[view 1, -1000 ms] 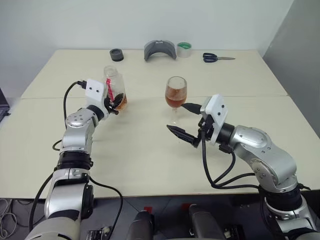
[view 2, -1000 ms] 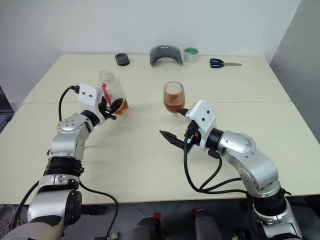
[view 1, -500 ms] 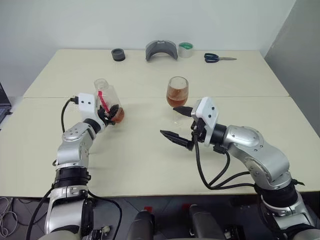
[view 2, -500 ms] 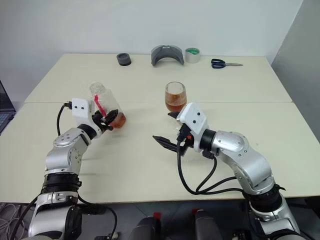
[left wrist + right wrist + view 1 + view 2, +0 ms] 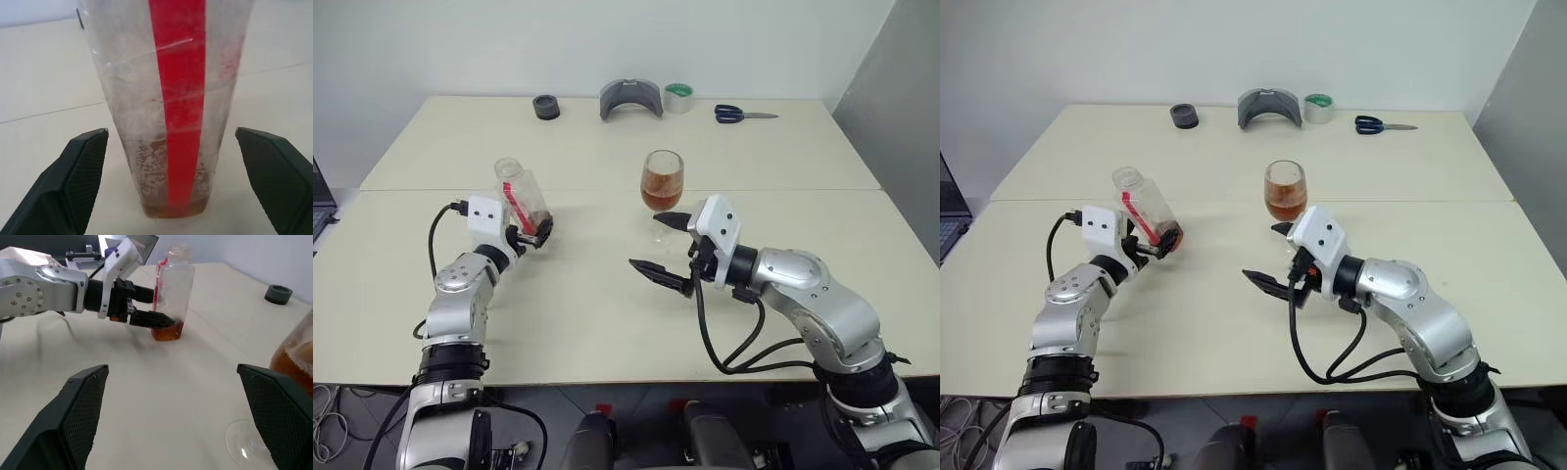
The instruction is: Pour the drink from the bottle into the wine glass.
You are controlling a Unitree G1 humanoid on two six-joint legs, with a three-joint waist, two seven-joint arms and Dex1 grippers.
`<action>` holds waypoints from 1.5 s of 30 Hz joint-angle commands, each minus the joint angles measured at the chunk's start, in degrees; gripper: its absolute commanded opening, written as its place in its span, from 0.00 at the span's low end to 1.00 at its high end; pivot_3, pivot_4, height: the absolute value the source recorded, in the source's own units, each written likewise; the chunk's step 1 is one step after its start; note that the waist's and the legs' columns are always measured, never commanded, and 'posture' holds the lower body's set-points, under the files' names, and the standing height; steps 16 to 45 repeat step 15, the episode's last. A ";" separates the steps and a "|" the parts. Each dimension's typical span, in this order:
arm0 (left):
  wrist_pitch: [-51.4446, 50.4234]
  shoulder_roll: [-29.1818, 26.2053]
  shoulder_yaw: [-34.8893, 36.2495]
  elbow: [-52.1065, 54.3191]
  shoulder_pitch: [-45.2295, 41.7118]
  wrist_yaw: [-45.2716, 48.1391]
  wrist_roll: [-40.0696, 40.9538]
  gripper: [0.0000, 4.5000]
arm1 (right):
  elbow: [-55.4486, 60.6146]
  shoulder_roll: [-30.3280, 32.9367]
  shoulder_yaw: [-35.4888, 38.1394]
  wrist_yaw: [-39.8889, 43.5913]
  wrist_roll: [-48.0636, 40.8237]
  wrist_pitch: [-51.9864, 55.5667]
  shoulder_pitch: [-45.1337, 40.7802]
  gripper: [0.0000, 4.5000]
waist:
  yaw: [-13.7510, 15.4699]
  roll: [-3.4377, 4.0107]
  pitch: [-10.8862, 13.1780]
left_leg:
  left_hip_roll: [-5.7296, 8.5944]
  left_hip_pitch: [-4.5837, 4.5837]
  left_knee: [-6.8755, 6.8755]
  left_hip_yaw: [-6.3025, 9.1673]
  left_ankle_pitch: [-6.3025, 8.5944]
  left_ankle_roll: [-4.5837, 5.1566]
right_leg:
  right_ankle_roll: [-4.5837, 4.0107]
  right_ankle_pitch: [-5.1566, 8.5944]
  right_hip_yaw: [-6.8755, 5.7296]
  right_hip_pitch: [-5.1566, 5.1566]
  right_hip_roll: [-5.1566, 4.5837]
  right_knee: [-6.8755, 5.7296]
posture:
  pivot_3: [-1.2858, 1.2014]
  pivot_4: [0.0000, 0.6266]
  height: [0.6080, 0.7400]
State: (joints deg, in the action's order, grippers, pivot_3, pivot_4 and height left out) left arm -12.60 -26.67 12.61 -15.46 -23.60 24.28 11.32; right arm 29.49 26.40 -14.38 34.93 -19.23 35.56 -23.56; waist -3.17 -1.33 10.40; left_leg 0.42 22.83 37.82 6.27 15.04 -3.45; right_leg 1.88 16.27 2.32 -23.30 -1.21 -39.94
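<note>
The bottle point(image 5: 521, 192) stands on the table, capless, with a red strip down its side and a little amber drink point(image 5: 166, 196) at its bottom. My left gripper point(image 5: 539, 231) is open around its base, and both fingers point(image 5: 80, 171) stand clear of the plastic. The wine glass point(image 5: 662, 180) stands at mid-table, its bowl about half full of amber drink. My right gripper point(image 5: 646, 241) hovers open just in front of the glass, holding nothing. The glass foot point(image 5: 244, 445) lies beside one of its fingers.
Along the table's point(image 5: 607, 323) far edge lie a black round cap point(image 5: 545, 108), a grey curved object point(image 5: 630, 98), a green tape roll point(image 5: 678, 96) and blue scissors point(image 5: 738, 114). A seam crosses the table behind the glass.
My left arm brought the bottle down and back onto the table, then its jaws opened and let go. The right gripper has stayed open near the glass.
</note>
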 commanded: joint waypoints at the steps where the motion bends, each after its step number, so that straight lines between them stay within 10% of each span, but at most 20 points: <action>1: 0.13 -0.26 1.02 6.08 3.26 -0.40 0.68 1.00 | -1.19 -1.06 0.29 -0.99 3.07 -8.47 5.80 1.00 | 0.00 -0.01 0.00 | -0.01 0.00 0.01 -0.02 0.01 0.00 | 0.00 0.00 0.01 0.00 0.00 -0.01 | 0.52 0.24 1.00; 12: -2.42 1.89 2.65 20.00 13.83 -5.25 1.25 1.00 | -11.24 -15.74 9.74 -17.24 8.24 -24.78 17.39 1.00 | 0.35 -0.01 -0.01 | -0.08 -0.06 -0.01 -0.04 0.02 -0.01 | 0.00 0.00 0.06 0.03 0.00 -0.03 | 0.52 0.24 1.00; 45: -0.63 1.41 2.08 21.35 15.27 -4.05 0.72 1.00 | -13.08 -16.44 9.32 -17.26 9.17 -26.48 17.13 1.00 | 0.32 -0.01 -0.01 | -0.04 -0.08 -0.02 -0.11 0.02 -0.01 | 0.00 0.00 0.08 0.03 0.05 -0.02 | 0.52 0.24 1.00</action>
